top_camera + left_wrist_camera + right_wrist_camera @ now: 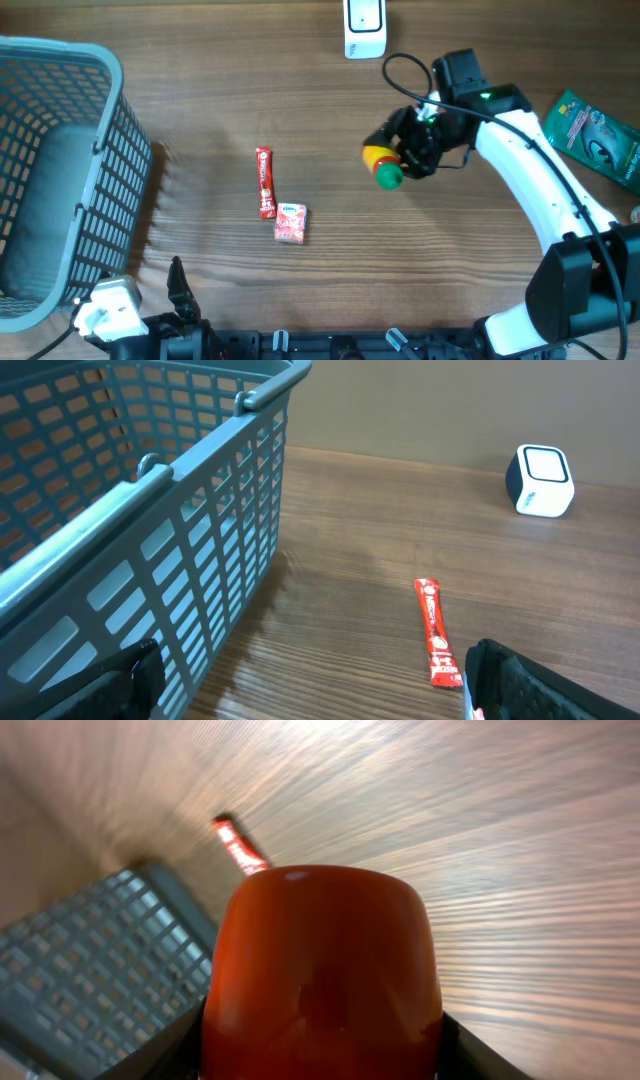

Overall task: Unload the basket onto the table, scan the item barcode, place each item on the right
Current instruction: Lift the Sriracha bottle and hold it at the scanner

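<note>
Right tool (406,150) half-open gripping red bottle (381,161); left tool (315,668) wide

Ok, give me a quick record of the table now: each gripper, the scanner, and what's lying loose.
right gripper: shut on the bottle, green cap pointing toward the robot
left gripper: open, holding nothing, beside the basket
scanner: white, at the far table edge, apart from the bottle
loose items: red stick packet and pink packet mid-table; green pack at the right edge
barcode: not visible in any view
</note>
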Available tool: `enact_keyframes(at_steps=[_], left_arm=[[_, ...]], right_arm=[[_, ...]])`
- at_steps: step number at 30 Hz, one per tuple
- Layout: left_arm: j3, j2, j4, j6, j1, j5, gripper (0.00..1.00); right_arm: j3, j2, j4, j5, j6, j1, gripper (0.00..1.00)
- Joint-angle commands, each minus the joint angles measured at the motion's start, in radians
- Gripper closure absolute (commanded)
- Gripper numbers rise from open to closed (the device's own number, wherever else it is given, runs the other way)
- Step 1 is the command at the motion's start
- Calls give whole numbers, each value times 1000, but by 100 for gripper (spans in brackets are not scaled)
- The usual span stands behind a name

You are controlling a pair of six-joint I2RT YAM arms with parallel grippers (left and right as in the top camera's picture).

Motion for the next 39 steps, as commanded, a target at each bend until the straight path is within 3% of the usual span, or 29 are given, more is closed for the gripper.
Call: enact_keyframes(at_steps=[1,8,12,16,21,28,31,37,39], left_arm=[[2,-3,3,-6,4,5,0],[2,-3,3,-6,5,5,0],[2,-3,3,-6,4,5,0],[2,-3,3,-6,4,5,0],[2,-3,3,-6,5,5,0],[2,-3,3,-6,4,5,0],[2,-3,3,-6,4,5,0],[2,-3,3,-6,4,5,0],[2,-3,3,-6,4,5,0]], right_arm=[[5,-17,-48,67,-51,-74,88],[6,-36,-173,95,-135,-224,90],[9,-49,-164,288,-96,-225,92],[18,-49,-35,390,-31,-163,93],[18,-48,225,753,138,21,85],[35,48,599,888,131,92,85],[198,238,702,903,70,93,85],[819,727,668,971,-2,94,84],[873,795,702,999,5,94,83]])
